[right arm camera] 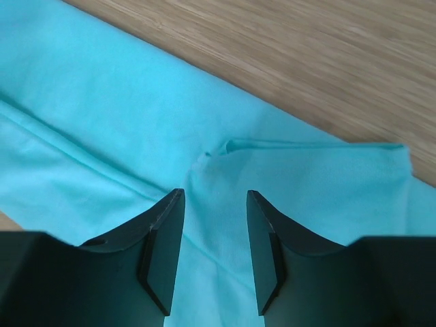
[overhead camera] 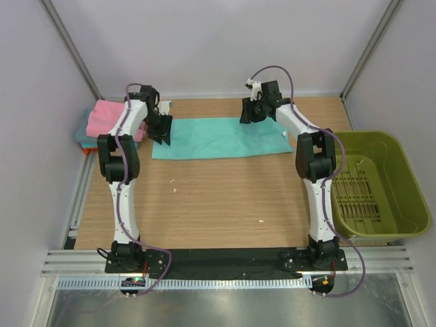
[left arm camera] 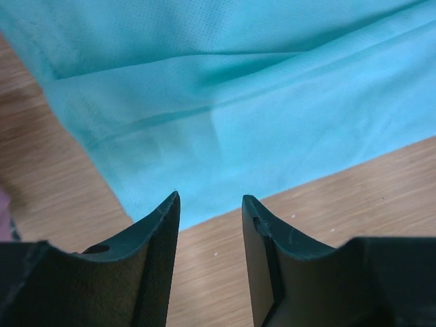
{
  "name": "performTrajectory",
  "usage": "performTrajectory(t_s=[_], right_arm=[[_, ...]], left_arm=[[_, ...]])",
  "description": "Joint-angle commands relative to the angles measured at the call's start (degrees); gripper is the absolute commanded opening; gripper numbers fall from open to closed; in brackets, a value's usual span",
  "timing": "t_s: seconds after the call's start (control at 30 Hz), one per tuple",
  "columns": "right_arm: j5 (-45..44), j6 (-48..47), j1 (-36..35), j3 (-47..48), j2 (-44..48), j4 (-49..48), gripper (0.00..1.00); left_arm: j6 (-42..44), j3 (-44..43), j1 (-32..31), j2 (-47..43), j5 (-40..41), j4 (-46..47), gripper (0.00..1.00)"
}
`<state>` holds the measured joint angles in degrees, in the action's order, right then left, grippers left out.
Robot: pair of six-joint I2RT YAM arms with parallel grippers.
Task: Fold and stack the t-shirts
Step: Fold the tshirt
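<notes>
A teal t-shirt (overhead camera: pixel 216 138) lies folded into a long flat strip across the far middle of the table. My left gripper (overhead camera: pixel 163 131) is open and empty just above the strip's left end; in the left wrist view the cloth (left arm camera: pixel 259 95) reaches the fingertips, with bare wood between them. My right gripper (overhead camera: pixel 249 114) is open and empty above the strip's far right part; in the right wrist view the cloth (right arm camera: pixel 136 116) fills the space under the fingers. A stack of folded shirts (overhead camera: pixel 102 122), pink on top with teal and orange edges below, sits at the far left.
An olive-green plastic basket (overhead camera: pixel 402 197) stands off the table's right side, empty. Grey walls and metal frame posts (overhead camera: pixel 68 41) close the cell on three sides. A black mat (overhead camera: pixel 225 257) runs along the near edge between the arm bases.
</notes>
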<state>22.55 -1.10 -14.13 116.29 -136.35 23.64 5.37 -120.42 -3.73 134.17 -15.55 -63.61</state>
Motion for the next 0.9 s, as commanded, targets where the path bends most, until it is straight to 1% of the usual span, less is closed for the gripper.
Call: performTrajectory(t_s=[0.0, 0.07, 0.17, 0.23, 0.33, 0.43, 0.73, 0.87], right_arm=[[-4.69, 1.02, 1.12, -3.34, 12.93, -2.02, 0.48], [-5.58, 2.50, 1.21, -6.84, 14.62, -2.19, 0.48], [-5.76, 3.12, 1.12, -10.72, 16.38, -1.93, 0.48], [-6.46, 3.91, 1.30, -11.52, 16.04, -1.84, 0.48], [-9.35, 6.81, 1.74, -11.70, 14.54, -1.93, 0.47], [-12.96, 7.78, 2.09, -11.61, 12.96, -1.93, 0.47], [-13.67, 6.29, 3.41, -10.82, 8.30, 0.88, 0.47], [-13.67, 6.38, 3.49, -11.43, 6.81, 1.32, 0.48]], left_arm=[[2.45, 0.36, 0.21, -8.39, 0.96, 4.01, 0.43], [3.07, 0.19, 0.12, -7.88, 1.92, 4.64, 0.48], [3.16, -1.56, 0.04, -4.72, 2.63, 4.73, 0.47], [2.55, -3.85, -0.14, -3.13, 2.89, 3.76, 0.47], [2.37, -3.86, -0.84, -1.28, 3.07, 4.02, 0.46], [2.28, -2.72, -1.63, -0.84, 3.51, 4.90, 0.46], [2.02, -0.34, -5.06, 1.44, 7.11, 6.57, 0.44], [2.19, -0.08, -6.55, 3.46, 10.88, 6.57, 0.45]])
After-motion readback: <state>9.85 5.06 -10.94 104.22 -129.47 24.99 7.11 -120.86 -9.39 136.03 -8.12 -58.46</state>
